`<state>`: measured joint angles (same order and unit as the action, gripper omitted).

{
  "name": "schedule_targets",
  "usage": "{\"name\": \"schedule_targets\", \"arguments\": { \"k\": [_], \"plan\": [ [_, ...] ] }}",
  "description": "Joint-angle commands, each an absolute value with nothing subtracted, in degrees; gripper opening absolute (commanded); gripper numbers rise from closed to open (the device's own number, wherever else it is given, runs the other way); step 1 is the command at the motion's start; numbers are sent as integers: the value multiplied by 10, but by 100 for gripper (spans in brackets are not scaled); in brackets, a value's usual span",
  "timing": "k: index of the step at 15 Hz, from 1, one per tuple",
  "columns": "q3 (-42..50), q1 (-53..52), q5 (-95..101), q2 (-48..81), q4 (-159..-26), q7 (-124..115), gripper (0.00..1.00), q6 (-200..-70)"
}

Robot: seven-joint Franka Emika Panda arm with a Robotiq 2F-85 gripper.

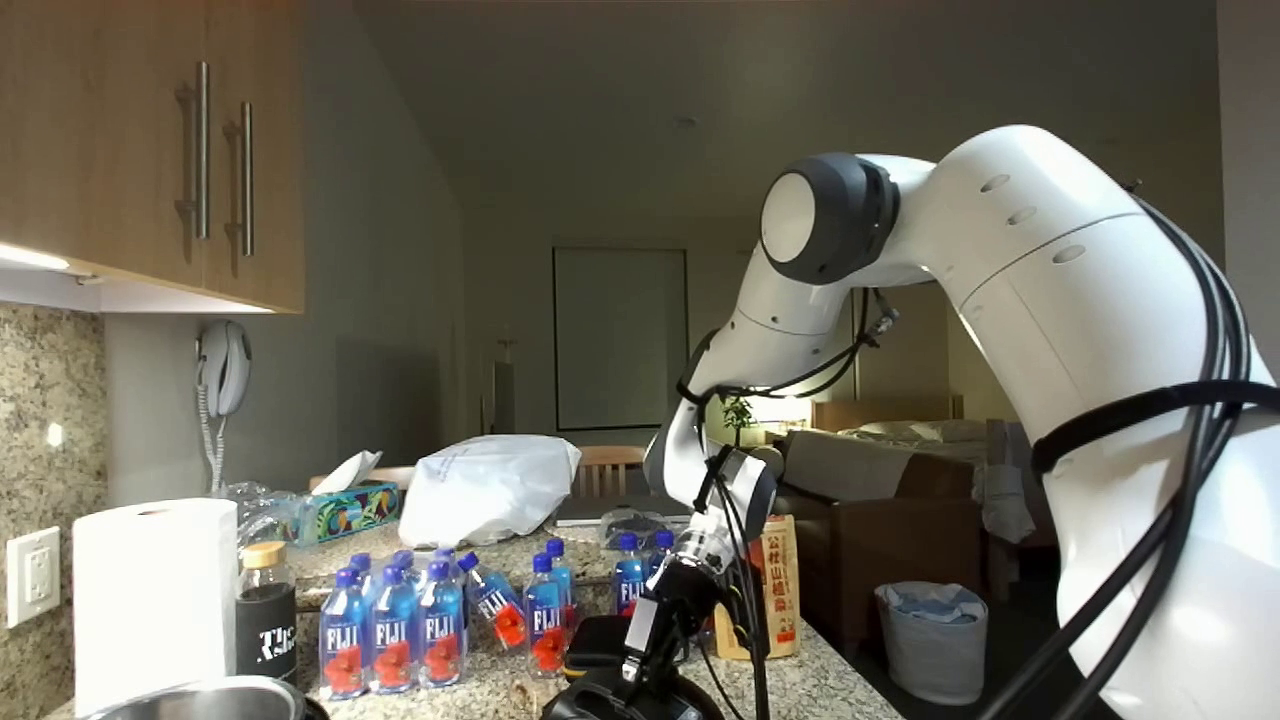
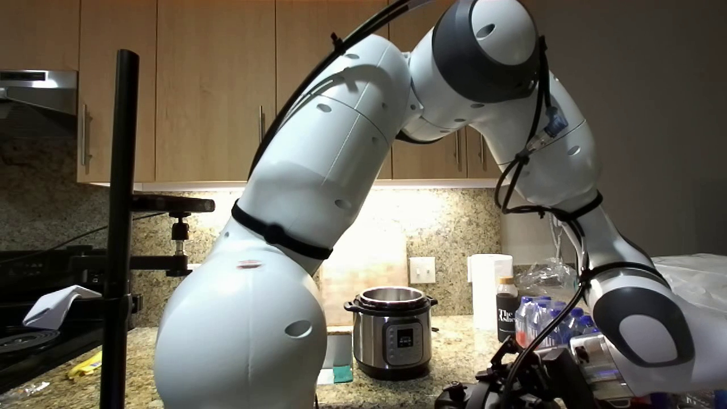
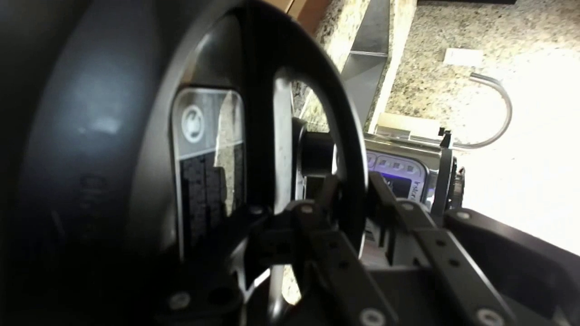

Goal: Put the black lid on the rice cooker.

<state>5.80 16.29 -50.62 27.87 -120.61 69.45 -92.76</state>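
The rice cooker (image 2: 369, 341) stands upright on the counter with its top open and metal rim showing. In an exterior view only its rim (image 1: 205, 700) shows at the bottom left; part of it (image 3: 401, 170) also shows in the wrist view. The black lid (image 3: 99, 122) fills the left of the wrist view, with its arched handle between my fingers. My gripper (image 3: 353, 192) looks shut on that handle. The lid is cut off at the bottom in both exterior views (image 1: 590, 703) (image 2: 480, 396), to the right of the cooker. Whether it touches the counter is hidden.
Several water bottles (image 1: 392, 630), a dark jar (image 1: 266, 615) and a paper towel roll (image 1: 155, 600) stand behind the lid. A tan paper bag (image 1: 782, 590) stands beside the wrist. A black pole (image 2: 120, 227) stands by the arm's base.
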Motion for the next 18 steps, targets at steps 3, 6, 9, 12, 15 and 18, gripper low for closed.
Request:
{"name": "schedule_targets", "arguments": {
  "k": [3,6,9,12,15,18],
  "plan": [
    [44,161,-516,367,-1090,682,7,-876],
    [28,162,-515,410,-1024,675,7,-849],
    [19,163,-507,423,-980,680,7,-813],
    [18,161,-493,420,-952,673,7,-790],
    [19,158,-468,412,-925,666,7,-756],
    [13,161,-434,420,-866,654,7,-682]
  ]
}}
